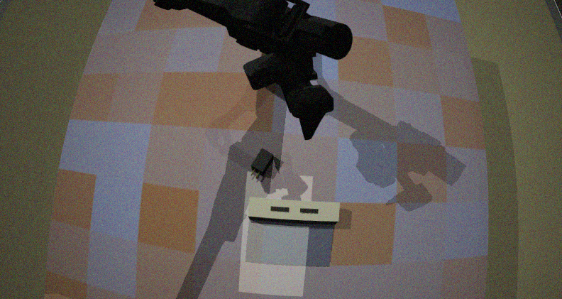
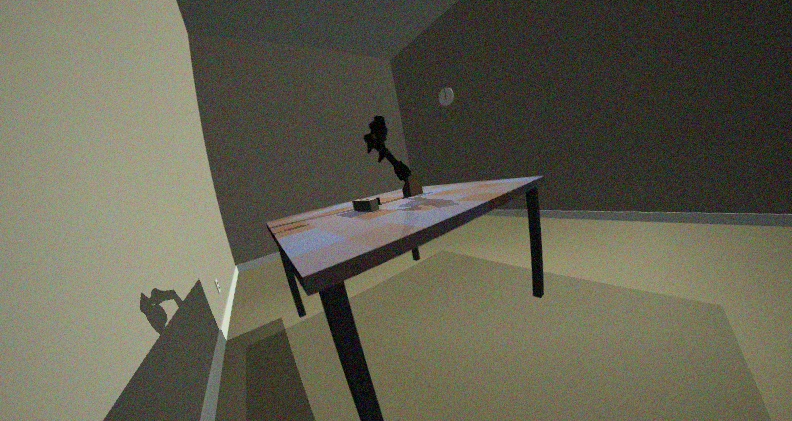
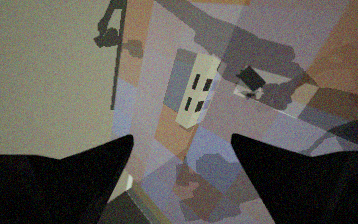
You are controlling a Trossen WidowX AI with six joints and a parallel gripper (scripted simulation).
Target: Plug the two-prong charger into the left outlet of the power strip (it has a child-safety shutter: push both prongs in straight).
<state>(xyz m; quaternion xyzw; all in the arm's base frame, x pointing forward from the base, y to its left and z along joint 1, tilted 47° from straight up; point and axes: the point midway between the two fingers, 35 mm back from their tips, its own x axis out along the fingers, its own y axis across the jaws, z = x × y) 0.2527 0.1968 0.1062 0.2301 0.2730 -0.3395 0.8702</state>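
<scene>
The black charger [image 1: 262, 161] [image 3: 251, 78] lies on the table, with its thin brass prongs pointing down and slightly left in the top view. The pale power strip [image 1: 294, 210] [image 2: 365, 204] [image 3: 196, 94] stands a short way beyond the prongs. The top view shows two dark slots in it, left and right; the wrist view shows several. My gripper [image 2: 375, 155] [image 3: 182, 139] is open and empty, high above the table. In the wrist view both fingers are low in the frame, with strip and charger above the fingertip line. The charger is right of the strip there.
The patchwork table top [image 1: 169, 234] [image 2: 354, 240] carries large shadows of the arm, one across the area around the charger. The arm's base [image 2: 412, 186] stands at the table's far side. The table edge [image 3: 116, 75] is left of the strip in the wrist view.
</scene>
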